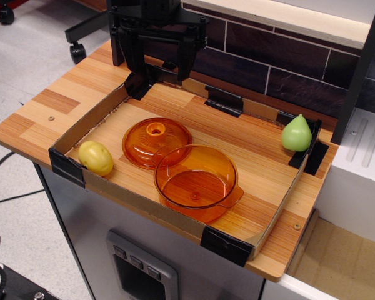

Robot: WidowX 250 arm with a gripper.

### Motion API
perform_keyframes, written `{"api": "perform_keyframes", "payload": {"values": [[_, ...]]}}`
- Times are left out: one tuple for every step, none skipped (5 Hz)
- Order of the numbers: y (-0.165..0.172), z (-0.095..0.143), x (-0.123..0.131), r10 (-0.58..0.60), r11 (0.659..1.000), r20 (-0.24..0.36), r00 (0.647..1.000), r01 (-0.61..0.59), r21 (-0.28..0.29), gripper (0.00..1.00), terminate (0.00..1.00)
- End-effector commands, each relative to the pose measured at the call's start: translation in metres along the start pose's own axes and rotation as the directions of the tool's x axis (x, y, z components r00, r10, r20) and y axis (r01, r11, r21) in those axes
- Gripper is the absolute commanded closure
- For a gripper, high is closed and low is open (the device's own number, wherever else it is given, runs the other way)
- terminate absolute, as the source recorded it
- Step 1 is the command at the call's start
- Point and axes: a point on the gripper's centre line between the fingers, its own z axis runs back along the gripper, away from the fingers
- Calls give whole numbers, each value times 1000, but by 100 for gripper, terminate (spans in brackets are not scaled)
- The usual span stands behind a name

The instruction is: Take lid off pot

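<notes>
Lid already off, resting on tabletop just upper left of pot, rims overlapping. My fingers wide, empty, top of frame. Task looks done.

Dark brick wall, grey floor.

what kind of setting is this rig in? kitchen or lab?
Likely a lab mock-up of a kitchen counter: a wooden tabletop with a taped cardboard fence, toy produce like the green pear, and an office chair's wheeled base on the floor behind.
</notes>
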Motion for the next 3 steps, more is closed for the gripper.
{"api": "perform_keyframes", "payload": {"values": [[6, 22, 3, -10, 1000, 65, 998, 11, -8, 0, 0], [6, 22, 3, -10, 1000, 65, 998, 11, -8, 0, 0], [6, 22, 3, -10, 1000, 65, 998, 11, -8, 0, 100]]}}
